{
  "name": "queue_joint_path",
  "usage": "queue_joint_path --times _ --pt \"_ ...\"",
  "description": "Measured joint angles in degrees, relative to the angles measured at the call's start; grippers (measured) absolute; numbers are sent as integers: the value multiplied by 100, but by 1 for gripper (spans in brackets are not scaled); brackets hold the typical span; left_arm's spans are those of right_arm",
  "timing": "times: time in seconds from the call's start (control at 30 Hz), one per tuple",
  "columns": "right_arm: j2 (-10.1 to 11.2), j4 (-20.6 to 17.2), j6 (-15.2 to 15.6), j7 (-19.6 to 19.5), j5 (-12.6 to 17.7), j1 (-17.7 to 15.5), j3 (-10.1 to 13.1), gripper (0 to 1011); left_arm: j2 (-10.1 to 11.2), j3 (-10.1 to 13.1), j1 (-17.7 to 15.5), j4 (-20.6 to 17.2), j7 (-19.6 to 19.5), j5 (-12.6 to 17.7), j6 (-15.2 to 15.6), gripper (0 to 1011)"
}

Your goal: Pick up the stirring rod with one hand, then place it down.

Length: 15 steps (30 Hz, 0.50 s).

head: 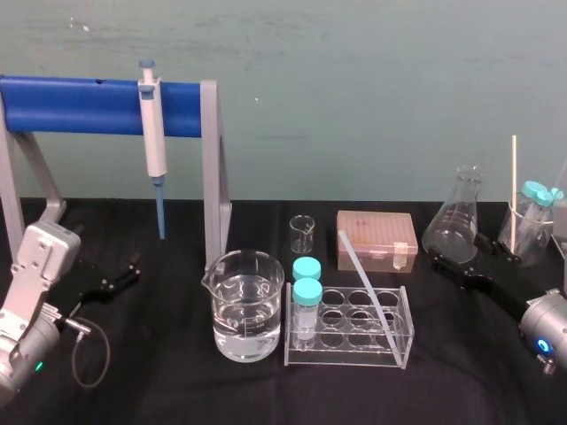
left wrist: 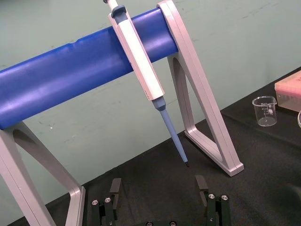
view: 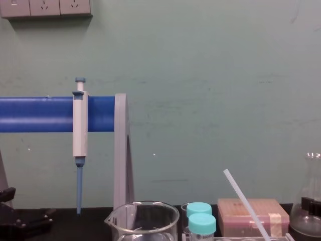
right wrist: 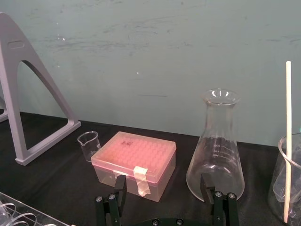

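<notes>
Across the test-tube rack (head: pixel 404 343) at mid-counter (head: pixel 177 390) | stirring rod (head: pixel 365 279) leans, untouched | left gripper (left wrist: pixel 159 193) near left, jaws open, empty | right gripper (right wrist: pixel 163 188) near right by Erlenmeyer flask (head: pixel 454 226), jaws open, empty | progress: none judged; pick-up and set-down both remain

The left gripper (left wrist: pixel 158 186) sits low over the black tabletop (left wrist: pixel 263 160), its jaws wide apart with nothing between them. Beyond it, a white pipette (left wrist: pixel 141 66) hangs on the blue bar (left wrist: pixel 70 80) of a grey stand (left wrist: pixel 202 103), its blue tip pointing down towards the tabletop. Farther off are a small glass beaker (left wrist: pixel 266 111) and a pink box (left wrist: pixel 289 92).
</notes>
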Motion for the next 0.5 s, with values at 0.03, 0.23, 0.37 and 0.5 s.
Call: queue_joint_path --times 0.03,0.23,0.37,0.5 --pt "0 -1 -1 -1 0 0 0 1002 0 0 0 0 0 0 0 1000" --pt "0 -4 -5 -4 0 -3 4 1002 0 0 0 0 0 0 0 1000" --pt "0 -6 -8 -6 0 -5 4 1002 0 0 0 0 0 0 0 1000" --pt "0 -9 -11 -8 0 -6 4 1002 0 0 0 0 0 0 0 1000"
